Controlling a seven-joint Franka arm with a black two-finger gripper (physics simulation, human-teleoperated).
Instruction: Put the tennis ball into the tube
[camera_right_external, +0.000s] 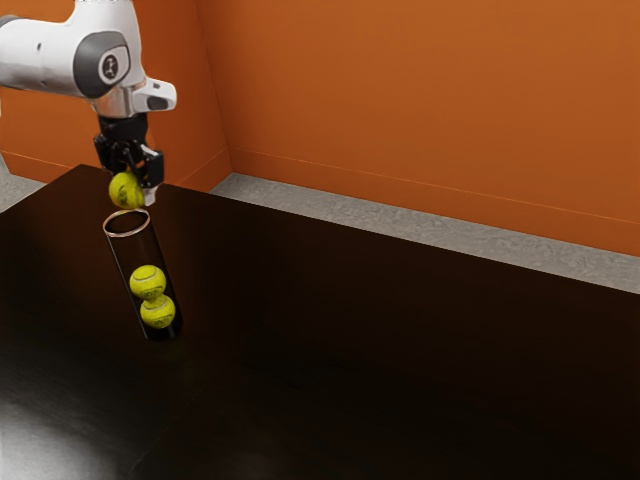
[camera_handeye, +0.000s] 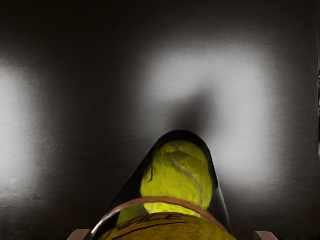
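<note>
Gripping the tennis ball (camera_right_external: 126, 190) between both fingers (camera_handeye: 80, 235), your gripper (camera_right_external: 134, 182) is holding it in the air at the mouth of the clear tube (camera_right_external: 122, 262). The tube is standing upright on the dark table (camera_right_external: 350, 350), its long axis running up toward the ball, its open rim (camera_right_external: 105, 229) facing your hand. Two balls are already sitting inside, the upper ball (camera_right_external: 147, 281) resting on the lower ball (camera_right_external: 158, 311). What you are relying on now is that axis: the held ball is hanging just above the rim, and in the wrist view it is covering part of the mouth while the far arc is curving round beyond it. Whether it is lining up dead centre, you cannot tell. You are probably needing a small centring check, then a straight drop or release; going off-axis, you are risking catching the rim and tipping the tube.
</note>
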